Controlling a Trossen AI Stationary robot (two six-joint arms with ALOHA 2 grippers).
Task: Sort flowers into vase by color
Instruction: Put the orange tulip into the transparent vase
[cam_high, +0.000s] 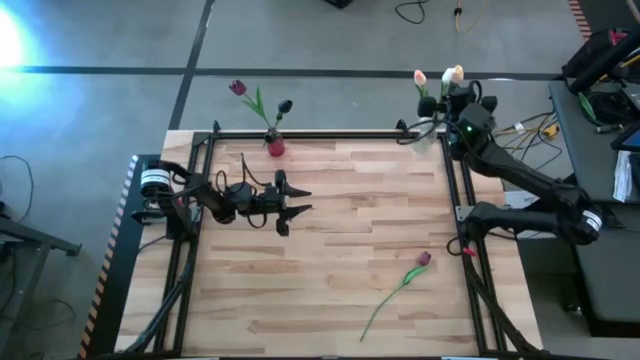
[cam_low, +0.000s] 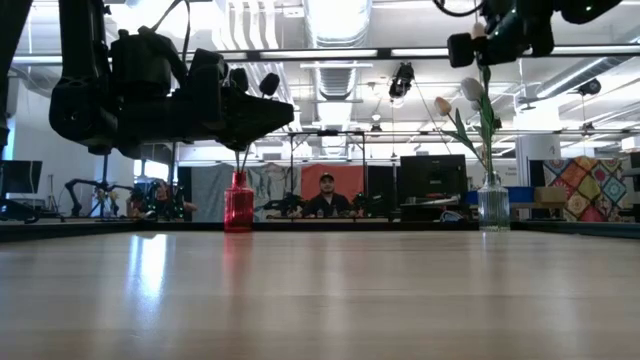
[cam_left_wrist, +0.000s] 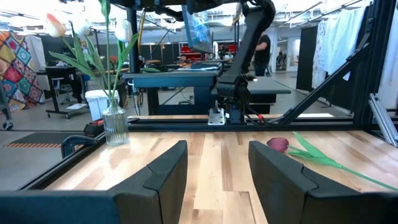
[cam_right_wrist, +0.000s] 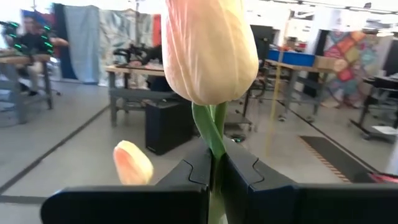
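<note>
A red vase at the table's far edge holds two dark tulips. A clear glass vase at the far right corner holds pale tulips. My right gripper hovers above it, shut on a peach tulip. One maroon tulip lies flat on the wood near the right side, also seen from the left wrist. My left gripper is open and empty, raised above the table's left half, pointing right. My right gripper pinches the peach tulip's green stem just below the head, between its two fingers. The fingers lie level and across the stem, pointing past the table's far edge. The tulip stands upright, and its stem runs down toward the clear vase's neck.
A black frame rims the table. Another pale tulip head sits close beside the held one. A person sits beyond the far edge. Bare wood lies between the left gripper and the lying tulip.
</note>
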